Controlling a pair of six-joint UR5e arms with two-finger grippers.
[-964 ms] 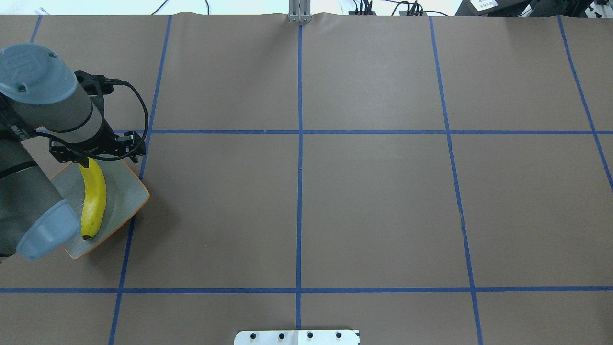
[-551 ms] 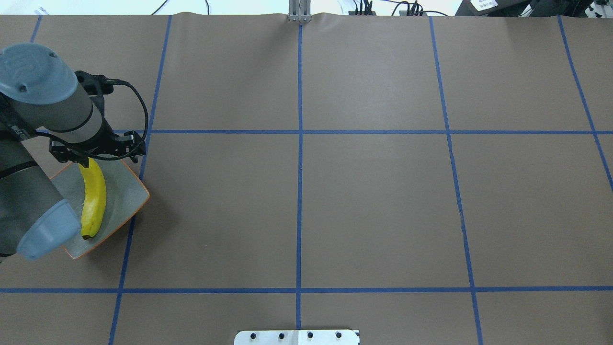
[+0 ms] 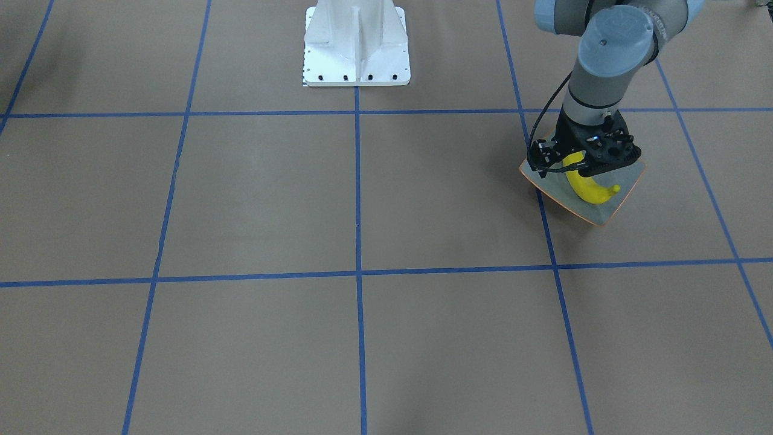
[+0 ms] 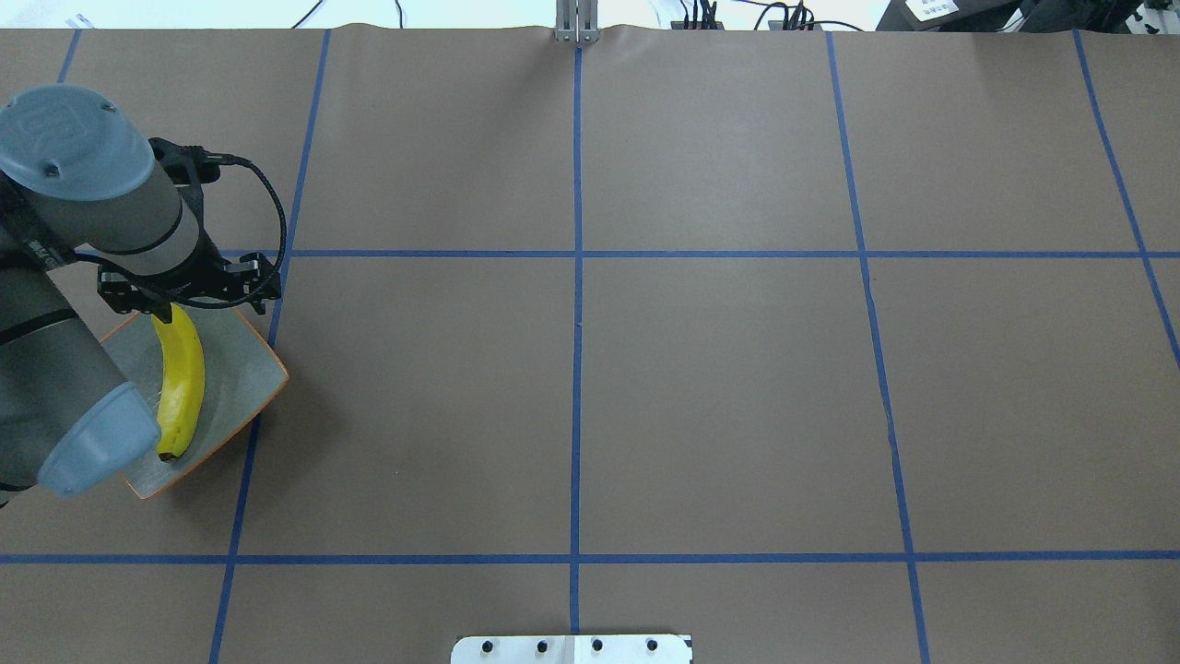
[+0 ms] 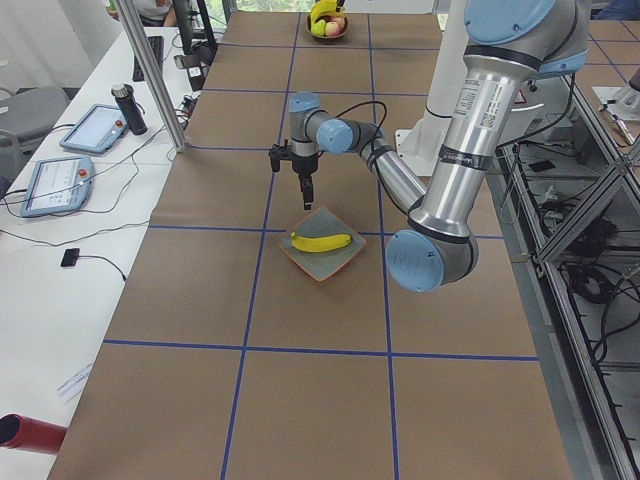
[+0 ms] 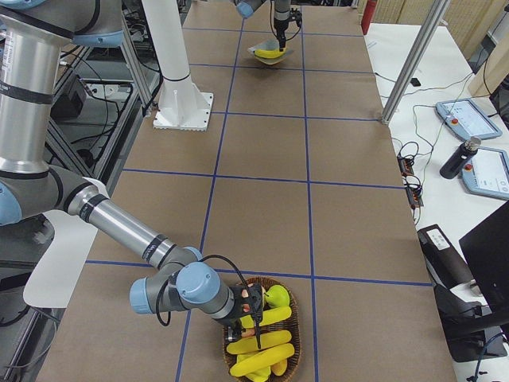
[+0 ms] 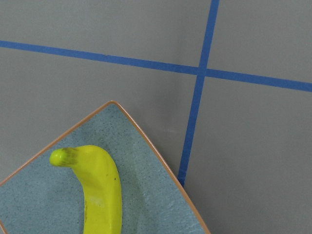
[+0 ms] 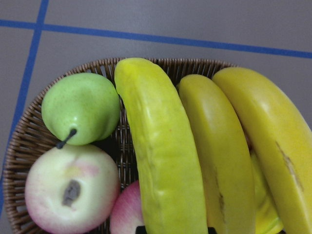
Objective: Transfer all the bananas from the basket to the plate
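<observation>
One yellow banana (image 4: 180, 387) lies flat on the grey-green plate (image 4: 244, 378) with the orange rim, at the table's left end. My left gripper (image 3: 583, 163) hangs just above the banana's (image 3: 589, 190) stem end and is clear of it in the exterior left view; it is open. The left wrist view shows only the banana (image 7: 100, 195) and a plate (image 7: 156, 204) corner. At the far right end, my right gripper (image 6: 253, 322) holds a banana and lifts it from the wicker basket (image 6: 293, 318); its jaws are hidden.
The basket (image 8: 29, 131) also holds a green pear (image 8: 80, 107) and a pale apple (image 8: 68, 190). The white robot base (image 3: 356, 42) stands mid-table at the robot's edge. A metal pole (image 5: 150, 75) and a side table with tablets (image 5: 60, 180) border the operators' side.
The left wrist has shifted very slightly over the plate. The banana and the plate lie as they did.
</observation>
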